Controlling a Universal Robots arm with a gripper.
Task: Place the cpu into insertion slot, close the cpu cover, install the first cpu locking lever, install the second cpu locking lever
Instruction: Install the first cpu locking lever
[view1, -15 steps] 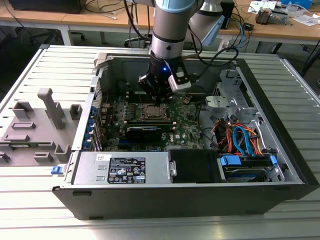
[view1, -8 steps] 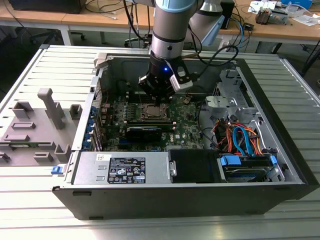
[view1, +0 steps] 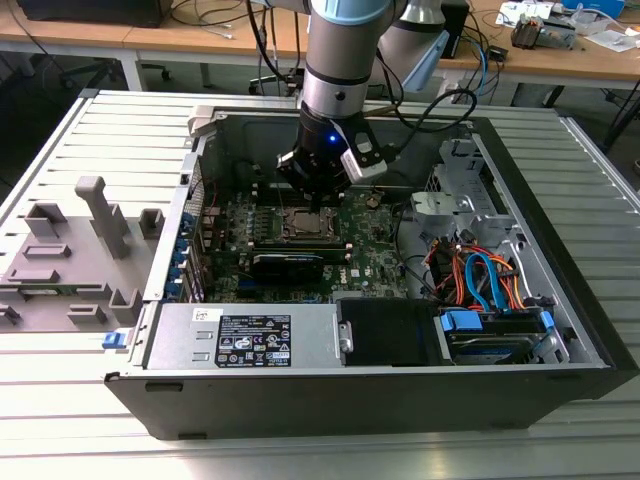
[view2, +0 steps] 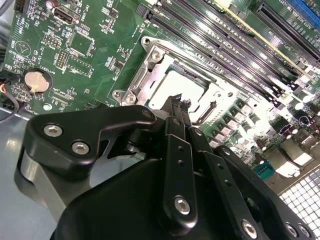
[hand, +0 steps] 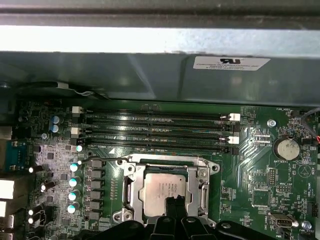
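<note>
Black pincer (view2: 181, 102), fingers pressed together, empty, poised directly above silver-grey square cpu (hand: 165, 189). Cpu sits in silver-rimmed insertion slot (hand: 131, 192) on green board; silver frame cover (view2: 145, 70) seemingly closed.

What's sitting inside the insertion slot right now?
The cpu lies in the insertion slot, silver top up, with the cpu cover framing it. The gripper hides the chip's near edge, so full seating can't be judged.
</note>
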